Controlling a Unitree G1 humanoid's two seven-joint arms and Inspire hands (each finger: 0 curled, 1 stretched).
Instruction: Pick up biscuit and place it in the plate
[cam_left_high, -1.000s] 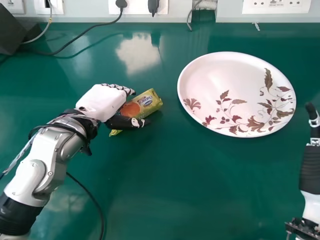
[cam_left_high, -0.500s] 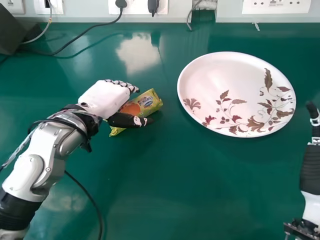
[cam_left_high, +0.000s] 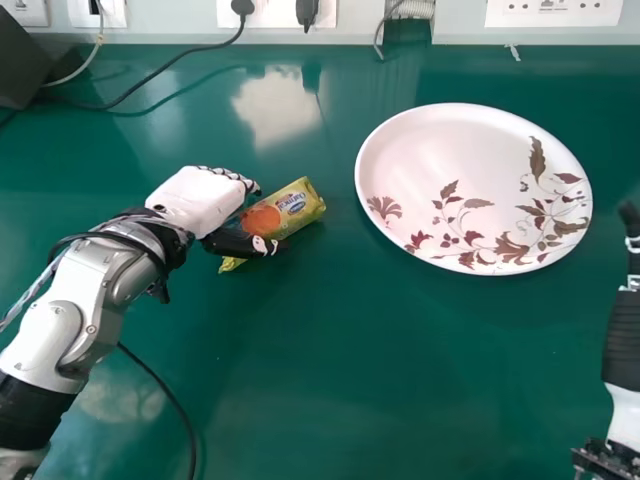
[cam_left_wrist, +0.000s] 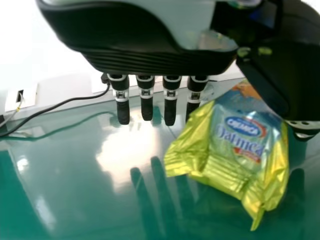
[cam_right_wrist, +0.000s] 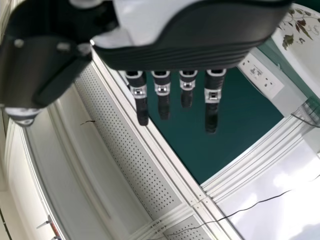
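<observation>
We look down on a glossy green table (cam_left_high: 350, 380) where the biscuit packet (cam_left_high: 292, 208), yellow with a blue label, lies on a slant left of centre. To its right, well apart from it, we see a broad white plate (cam_left_high: 455, 150) with brown leaves and flowers along its nearer side. Our left hand (cam_left_high: 200, 198) is at the packet's left end, its thumb (cam_left_high: 236, 242) crossing in front of the wrapper. Close up, in the left wrist view, we find the left hand (cam_left_wrist: 150, 57) open, its fingers (cam_left_wrist: 123, 111) straight and the packet between them and the thumb; we cannot tell whether either one touches it. Our right hand (cam_left_high: 622, 345) is at the right edge, nearer to us than the plate, fingers straight and grasping nothing. Along the far wall we notice white socket panels (cam_left_high: 555, 12), with a dark cable (cam_left_high: 160, 72) running from a plug across the table's far left.
</observation>
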